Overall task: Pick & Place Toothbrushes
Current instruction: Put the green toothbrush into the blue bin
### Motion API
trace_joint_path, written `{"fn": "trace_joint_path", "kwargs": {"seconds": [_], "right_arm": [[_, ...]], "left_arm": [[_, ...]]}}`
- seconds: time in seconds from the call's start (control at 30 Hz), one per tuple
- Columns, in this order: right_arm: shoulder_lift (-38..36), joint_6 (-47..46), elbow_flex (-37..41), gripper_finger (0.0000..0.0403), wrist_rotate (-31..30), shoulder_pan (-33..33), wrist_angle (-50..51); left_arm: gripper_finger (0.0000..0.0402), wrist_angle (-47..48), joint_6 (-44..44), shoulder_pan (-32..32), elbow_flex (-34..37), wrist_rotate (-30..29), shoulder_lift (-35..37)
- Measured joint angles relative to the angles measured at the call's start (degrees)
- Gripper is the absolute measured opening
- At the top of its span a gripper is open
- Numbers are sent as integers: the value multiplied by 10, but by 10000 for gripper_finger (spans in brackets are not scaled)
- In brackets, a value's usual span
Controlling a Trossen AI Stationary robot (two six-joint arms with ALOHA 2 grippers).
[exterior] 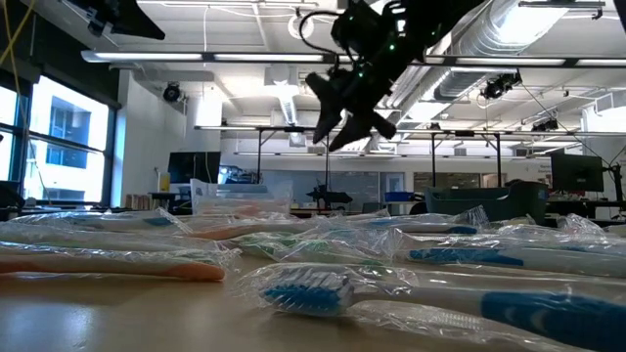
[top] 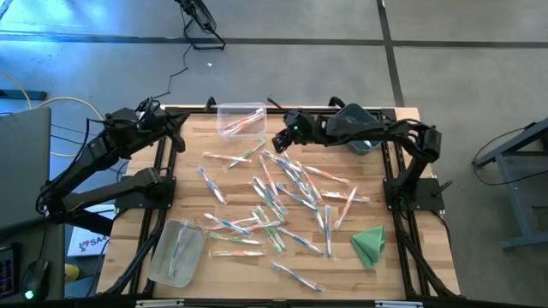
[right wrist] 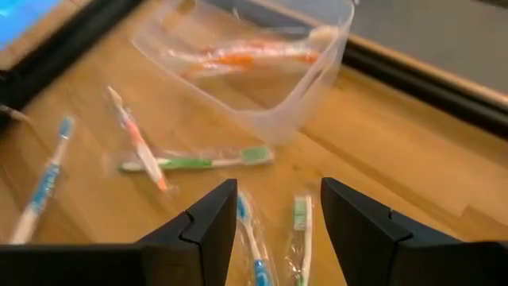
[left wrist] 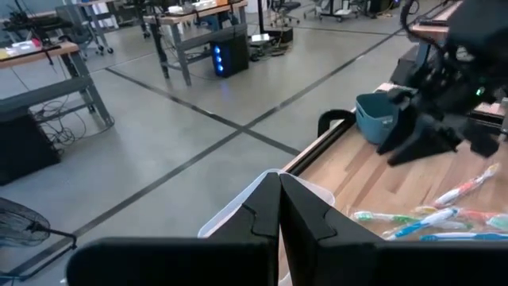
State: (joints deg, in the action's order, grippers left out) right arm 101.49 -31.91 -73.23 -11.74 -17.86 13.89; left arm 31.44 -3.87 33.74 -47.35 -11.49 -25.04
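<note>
Above the toothbrushes [top: 287, 192], right gripper [top: 278, 142] hangs apart-fingered, empty; left gripper [top: 178, 127] closed at table edge.

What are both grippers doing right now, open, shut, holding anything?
Left gripper: shut, empty, by the table's far left edge.
Right gripper: open, empty, above the toothbrushes beside the clear bin.

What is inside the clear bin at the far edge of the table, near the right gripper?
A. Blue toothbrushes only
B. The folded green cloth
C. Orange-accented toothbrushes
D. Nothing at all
C: the right wrist view shows the clear bin holding wrapped orange-accented toothbrushes, while the open right gripper hovers in front of it, over the toothbrushes lying on the table; the green cloth lies at the table's near right corner.
</note>
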Motion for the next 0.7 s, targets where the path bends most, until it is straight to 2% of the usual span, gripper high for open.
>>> {"fn": "trace_joint_path", "kwargs": {"seconds": [0.27,0.7], "right_arm": [[44,-16,0,175,19,6,2],[117,-15,0,175,13,1,-10]], "left_arm": [[0,0,-2,0,0,0,0],[0,-18,-3,0,0,-3,0]]}}
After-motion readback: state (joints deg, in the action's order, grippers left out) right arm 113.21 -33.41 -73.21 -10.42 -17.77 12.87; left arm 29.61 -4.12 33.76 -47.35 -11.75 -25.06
